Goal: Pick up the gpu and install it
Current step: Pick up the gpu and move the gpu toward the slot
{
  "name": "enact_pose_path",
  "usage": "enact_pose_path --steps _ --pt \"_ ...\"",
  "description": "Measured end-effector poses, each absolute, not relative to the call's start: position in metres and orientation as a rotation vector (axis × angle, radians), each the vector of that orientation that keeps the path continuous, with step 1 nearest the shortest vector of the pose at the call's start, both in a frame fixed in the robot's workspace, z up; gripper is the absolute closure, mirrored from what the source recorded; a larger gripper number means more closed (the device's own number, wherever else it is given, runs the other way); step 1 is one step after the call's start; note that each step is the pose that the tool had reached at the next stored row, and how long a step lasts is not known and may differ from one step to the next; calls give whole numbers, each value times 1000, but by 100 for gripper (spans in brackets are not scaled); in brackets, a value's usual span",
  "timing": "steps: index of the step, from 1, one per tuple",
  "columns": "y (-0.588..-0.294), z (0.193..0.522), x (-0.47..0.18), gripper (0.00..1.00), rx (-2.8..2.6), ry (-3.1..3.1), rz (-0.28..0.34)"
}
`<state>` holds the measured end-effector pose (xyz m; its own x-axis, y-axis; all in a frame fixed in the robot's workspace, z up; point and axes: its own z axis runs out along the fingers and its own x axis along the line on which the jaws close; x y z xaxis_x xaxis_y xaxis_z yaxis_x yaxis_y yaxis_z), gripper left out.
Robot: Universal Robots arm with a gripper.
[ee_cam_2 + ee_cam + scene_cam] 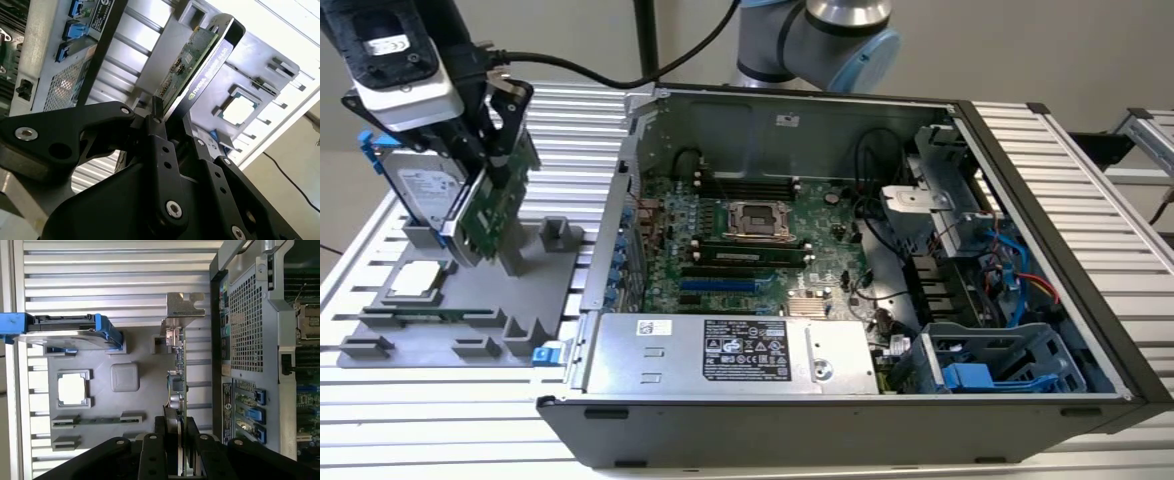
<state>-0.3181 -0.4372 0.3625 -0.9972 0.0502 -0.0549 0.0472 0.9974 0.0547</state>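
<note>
Pinching the upright gpu, the closed tool holds it seemingly just above the grey tray.

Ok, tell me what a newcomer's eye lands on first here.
The black claw clamped on the gpu, which stands on edge at the grey parts tray on the exterior view's left. Beside it lies the open computer case, its green motherboard bared.

My gripper hangs pointing straight down, clamped.
My two black fingers press together on the gpu, one against each face, gripping the edge nearest my wrist.
</note>
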Motion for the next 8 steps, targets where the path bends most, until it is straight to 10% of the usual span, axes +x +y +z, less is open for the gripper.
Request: enact_pose_path --steps 8 --pt "-437 371 -318 100 75 3083 82"
